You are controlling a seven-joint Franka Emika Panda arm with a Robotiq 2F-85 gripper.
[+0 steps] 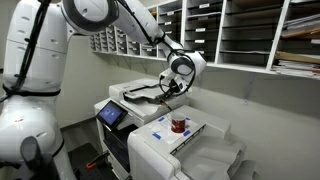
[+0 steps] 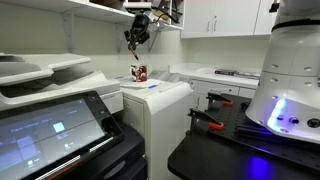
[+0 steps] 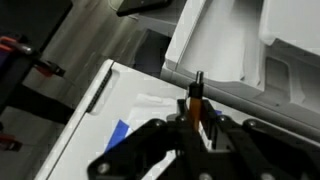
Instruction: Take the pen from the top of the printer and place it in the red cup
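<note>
Above the red cup (image 1: 178,125), at twelve o'clock from it, my gripper (image 3: 198,118) is clamped on the pen (image 3: 197,90): pickup off the printer (image 1: 125,100) done, lowering and release left.

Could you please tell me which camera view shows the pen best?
The wrist view: the pen sticks up orange and close from the gripper, which is shut on it. In both exterior views it is only a thin stick at the gripper above the red cup.
</note>
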